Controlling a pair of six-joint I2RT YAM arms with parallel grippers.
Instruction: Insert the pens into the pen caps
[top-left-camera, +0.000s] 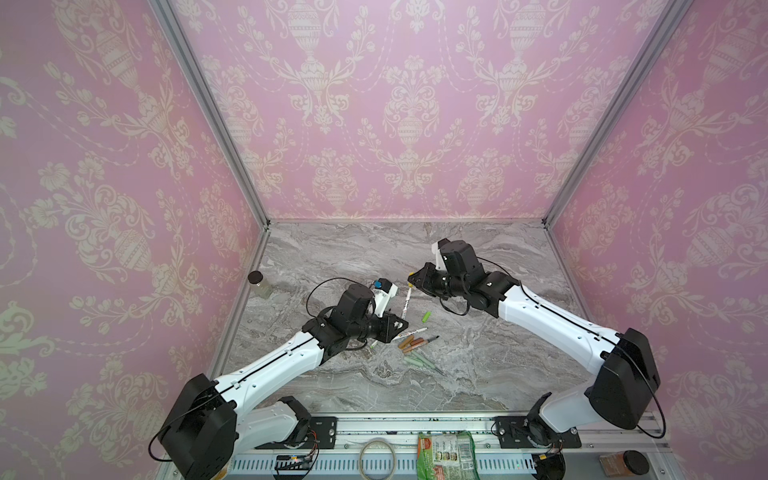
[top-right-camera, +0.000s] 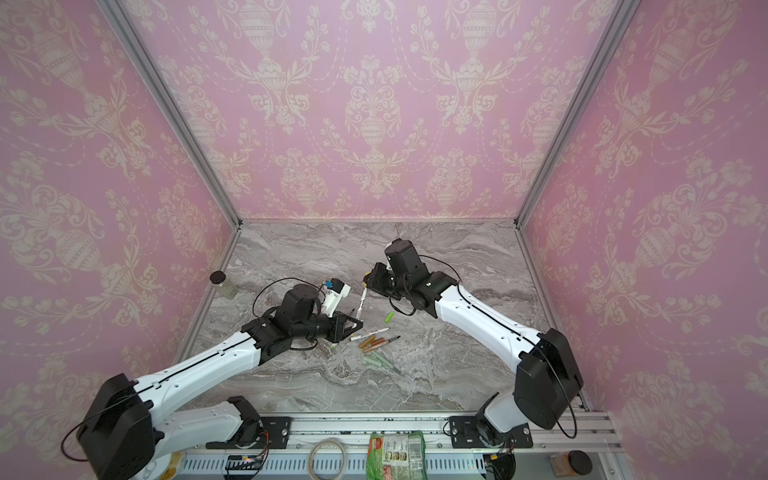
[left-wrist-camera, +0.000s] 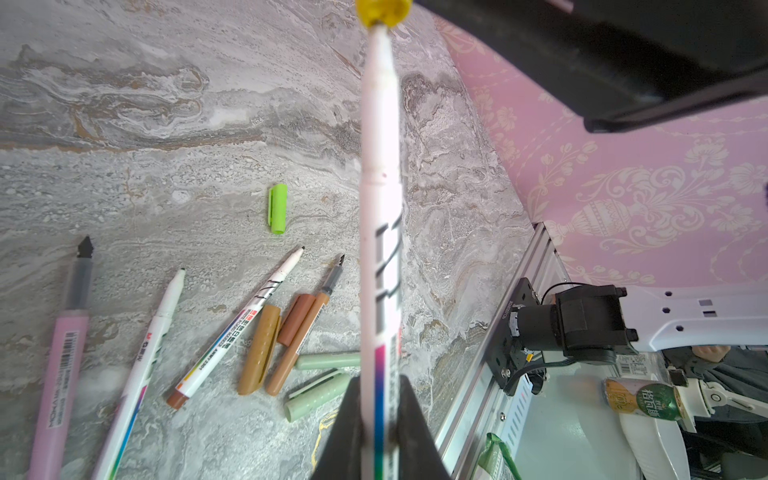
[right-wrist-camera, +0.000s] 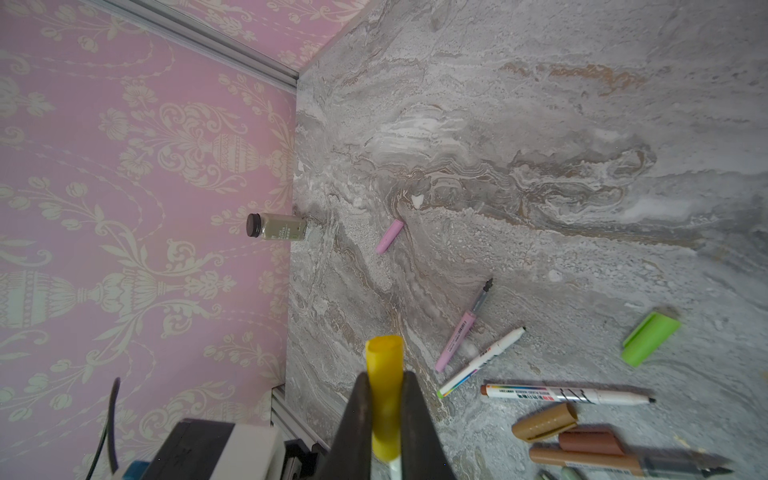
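Note:
My left gripper (left-wrist-camera: 380, 415) (top-left-camera: 398, 323) is shut on a white pen (left-wrist-camera: 380, 208) (top-left-camera: 406, 301) that slants up off the table. The pen's far end sits in a yellow pen cap (right-wrist-camera: 384, 365) (left-wrist-camera: 380, 10), and my right gripper (right-wrist-camera: 384, 399) (top-left-camera: 414, 279) is shut on that cap. Loose on the marble lie a pink pen (left-wrist-camera: 62, 365), two white pens (left-wrist-camera: 141, 365) (left-wrist-camera: 237, 324), a brown pen (left-wrist-camera: 299, 345), a bright green cap (left-wrist-camera: 277, 208) (top-left-camera: 425, 317), a brown cap (left-wrist-camera: 259, 349), a pale green pen, a pale green cap and a pink cap (right-wrist-camera: 389, 237).
A small dark-lidded jar (top-left-camera: 259, 282) stands by the left wall. At the front rail lie a tape ring (top-left-camera: 376, 459), a green packet (top-left-camera: 446, 455) and a brown jar (top-left-camera: 623, 463). Pink patterned walls close in the table on three sides.

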